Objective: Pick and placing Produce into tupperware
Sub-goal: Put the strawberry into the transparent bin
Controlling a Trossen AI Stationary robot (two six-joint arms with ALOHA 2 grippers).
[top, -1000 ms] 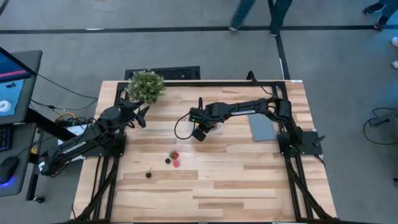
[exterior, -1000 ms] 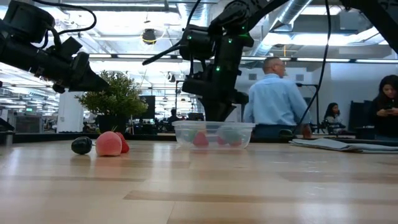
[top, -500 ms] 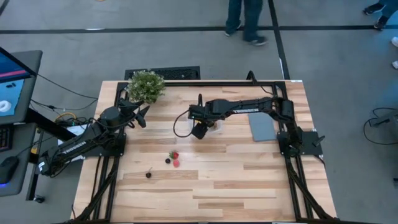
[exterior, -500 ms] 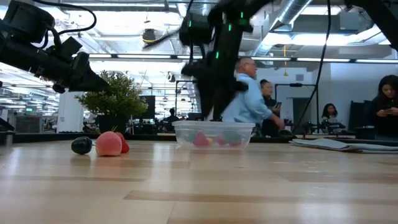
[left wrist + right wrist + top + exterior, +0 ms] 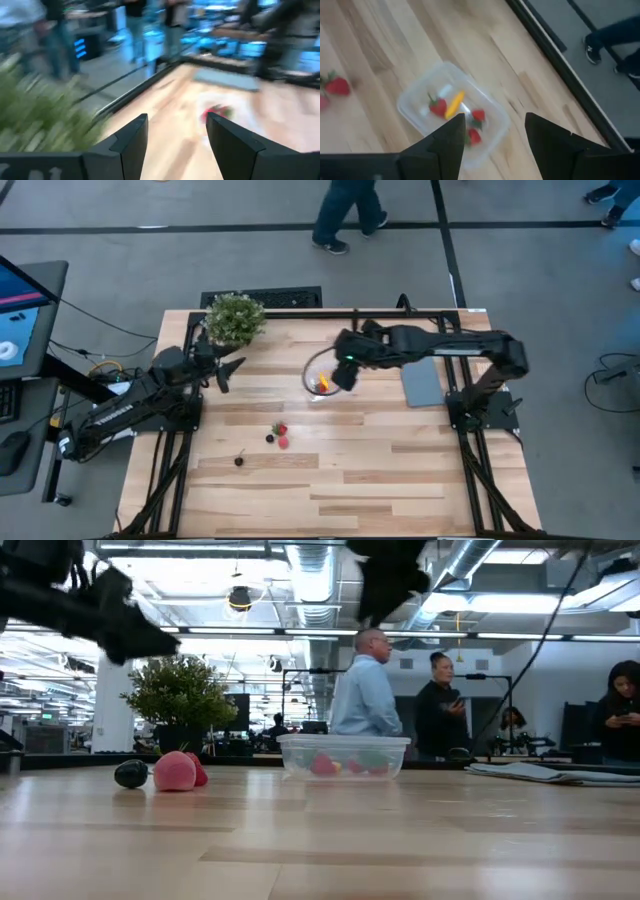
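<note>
We see the tupperware near table centre holding three strawberries and a yellow-orange piece. Right gripper hovers above, fingers wide, empty. Loose produce lies at the tub's 7 o'clock; left gripper, fingers wide, rises beside the plant

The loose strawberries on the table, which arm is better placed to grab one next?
Probably the left: its open gripper hangs on the same side as the strawberries, while the open right gripper is above the tupperware.
</note>
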